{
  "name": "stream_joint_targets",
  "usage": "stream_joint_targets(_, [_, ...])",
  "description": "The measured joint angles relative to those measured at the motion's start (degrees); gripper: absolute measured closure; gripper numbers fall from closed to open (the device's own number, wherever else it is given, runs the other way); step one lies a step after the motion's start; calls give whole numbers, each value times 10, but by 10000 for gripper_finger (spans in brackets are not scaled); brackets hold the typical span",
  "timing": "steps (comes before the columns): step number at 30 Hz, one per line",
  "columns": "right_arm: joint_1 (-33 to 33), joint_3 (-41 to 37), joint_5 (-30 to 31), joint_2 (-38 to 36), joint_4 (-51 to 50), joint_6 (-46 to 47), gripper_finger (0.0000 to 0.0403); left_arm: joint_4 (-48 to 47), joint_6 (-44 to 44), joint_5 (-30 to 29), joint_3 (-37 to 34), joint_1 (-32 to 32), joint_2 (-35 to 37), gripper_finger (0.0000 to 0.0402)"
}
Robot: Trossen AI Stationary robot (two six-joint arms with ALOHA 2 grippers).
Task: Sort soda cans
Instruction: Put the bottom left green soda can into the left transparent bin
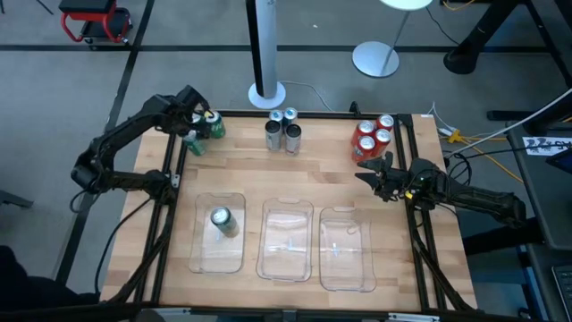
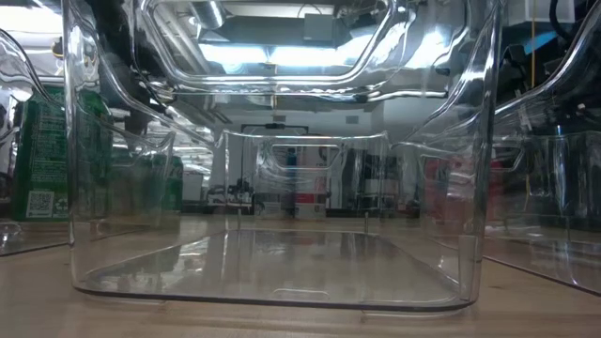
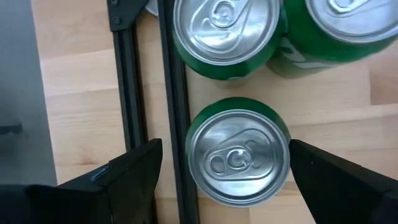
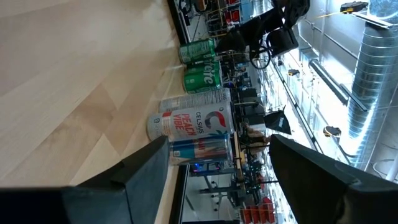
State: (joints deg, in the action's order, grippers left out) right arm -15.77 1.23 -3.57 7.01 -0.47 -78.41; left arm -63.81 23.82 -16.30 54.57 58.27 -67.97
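Left fingers (image 3: 118, 180) are spread wide, one on each side of a green can (image 3: 238, 155) and clear of its sides, and the left gripper (image 1: 198, 123) hangs over the green cans (image 1: 204, 130) at the table's far left corner. From the left wrist camera that can stands upright, silver top and pull tab facing up, beside a black frame rail (image 3: 177, 112) that runs along the wood, with two more green cans (image 3: 273, 31) just beyond it, touching each other. A fourth green can (image 1: 222, 221) stands alone in the left tray (image 1: 217, 259), toward its far end. Over at the middle of the far edge, the silver cans (image 1: 282, 131) sit packed tight together. The red cans (image 1: 373, 136) bunch up at the far right corner, and the right gripper (image 1: 375, 170) hovers just in front of them, fingers parted with nothing between them. The right wrist camera looks through those open fingers (image 4: 146, 171) along the far edge, catching a silver can (image 4: 193, 121) and green ones behind it. Three clear trays line the near half of the table (image 1: 241, 174); the middle tray (image 1: 286, 241) and the right tray (image 1: 347, 250) show no cans.
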Motion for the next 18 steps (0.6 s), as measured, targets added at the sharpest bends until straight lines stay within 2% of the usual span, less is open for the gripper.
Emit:
stream_joint_targets(5, [0,0,0,0,0,0,125,2,0,35,0,3,-9,66])
stream_joint_targets(12, [0,0,0,0,-1,0,125,2,4,42,-2,1,-20,66])
stream_joint_targets(18, [0,0,0,0,-1,0,125,54,-3,42,-55,7,-23,66])
